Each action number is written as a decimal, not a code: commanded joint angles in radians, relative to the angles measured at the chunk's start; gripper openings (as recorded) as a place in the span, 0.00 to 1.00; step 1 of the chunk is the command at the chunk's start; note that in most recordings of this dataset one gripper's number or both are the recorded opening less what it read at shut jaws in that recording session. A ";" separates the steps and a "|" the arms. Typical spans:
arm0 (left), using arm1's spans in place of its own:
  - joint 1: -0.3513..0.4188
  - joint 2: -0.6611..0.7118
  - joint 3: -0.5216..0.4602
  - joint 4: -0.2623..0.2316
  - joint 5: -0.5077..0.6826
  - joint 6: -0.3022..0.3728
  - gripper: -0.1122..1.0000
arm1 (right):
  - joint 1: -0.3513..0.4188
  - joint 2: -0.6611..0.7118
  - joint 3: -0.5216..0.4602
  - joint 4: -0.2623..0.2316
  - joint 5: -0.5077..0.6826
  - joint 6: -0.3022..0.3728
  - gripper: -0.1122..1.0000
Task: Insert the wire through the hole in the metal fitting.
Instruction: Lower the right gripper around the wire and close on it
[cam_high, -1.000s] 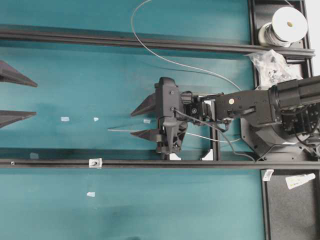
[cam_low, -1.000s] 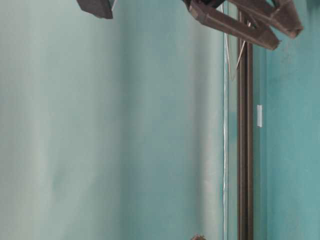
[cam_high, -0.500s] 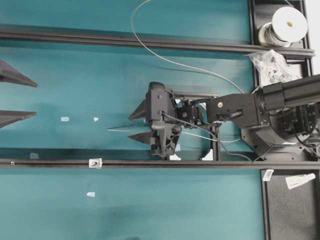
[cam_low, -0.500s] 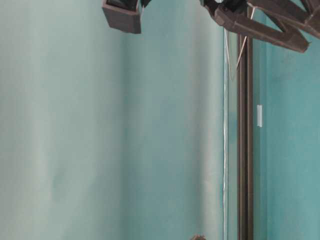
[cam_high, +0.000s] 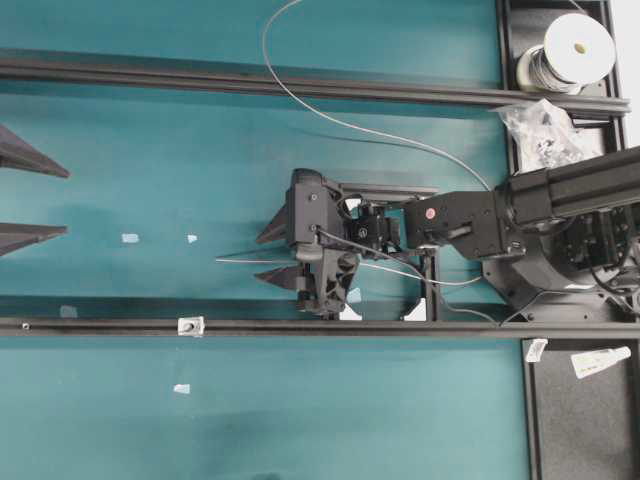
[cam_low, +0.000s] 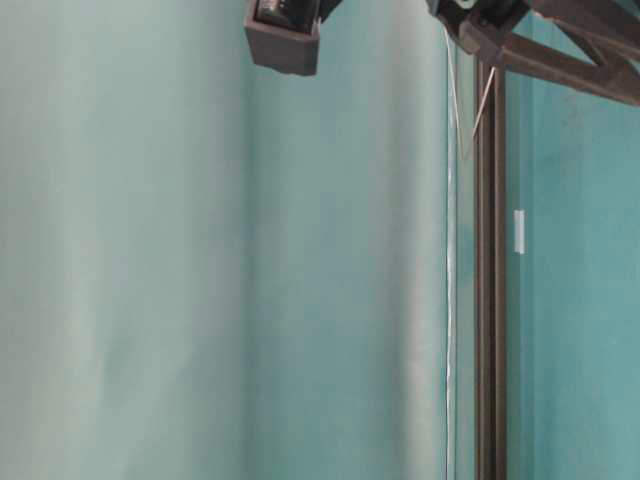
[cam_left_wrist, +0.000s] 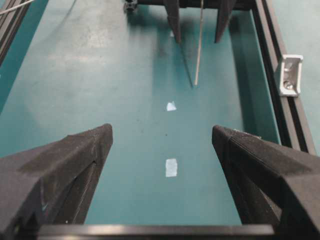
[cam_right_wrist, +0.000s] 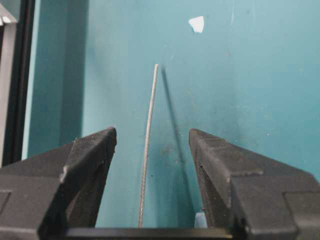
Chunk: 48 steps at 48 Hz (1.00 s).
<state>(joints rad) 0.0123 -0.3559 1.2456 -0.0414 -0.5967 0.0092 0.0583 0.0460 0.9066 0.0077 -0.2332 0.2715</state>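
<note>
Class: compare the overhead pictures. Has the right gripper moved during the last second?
Yes. The right gripper has slid leftward, toward the small silvery square metal fitting on the long black rail, which has stayed put.

My thin silver wire (cam_high: 345, 125) curves across the table, its tip pointing left. The tiny square metal fitting (cam_high: 187, 326) sits on the near black rail.
</note>
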 joint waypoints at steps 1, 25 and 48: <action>-0.002 -0.005 -0.006 0.000 -0.005 -0.002 0.70 | -0.008 -0.005 -0.017 0.000 -0.021 0.002 0.67; -0.002 -0.005 -0.006 0.000 -0.005 0.000 0.70 | -0.015 0.006 0.006 0.000 -0.064 0.002 0.67; -0.002 -0.003 -0.011 -0.002 -0.003 0.000 0.70 | -0.017 0.018 0.005 0.000 -0.063 0.002 0.66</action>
<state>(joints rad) 0.0123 -0.3559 1.2471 -0.0414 -0.5952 0.0092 0.0430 0.0706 0.9189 0.0077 -0.2915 0.2700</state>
